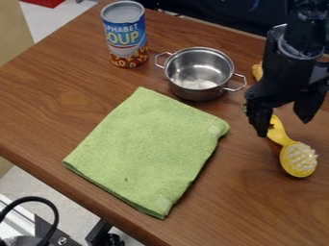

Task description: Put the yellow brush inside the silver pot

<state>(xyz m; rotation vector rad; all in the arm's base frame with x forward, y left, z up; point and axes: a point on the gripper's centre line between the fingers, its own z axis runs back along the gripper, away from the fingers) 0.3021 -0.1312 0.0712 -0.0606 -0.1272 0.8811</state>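
Hanging near yellow brush [298,159], jaws apart, silver pot [200,71] beyond (handle [277,132] end hidden)

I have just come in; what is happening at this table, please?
A robot arm holds its open gripper over the handle of a yellow brush, probably to grasp it. The brush still lies on the table, not in the silver pot, which stands to the right of a soup can and beyond a green cloth.

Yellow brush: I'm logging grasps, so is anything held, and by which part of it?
Nothing is held: the hand is open, its fingers apart, by the handle of the yellow brush.
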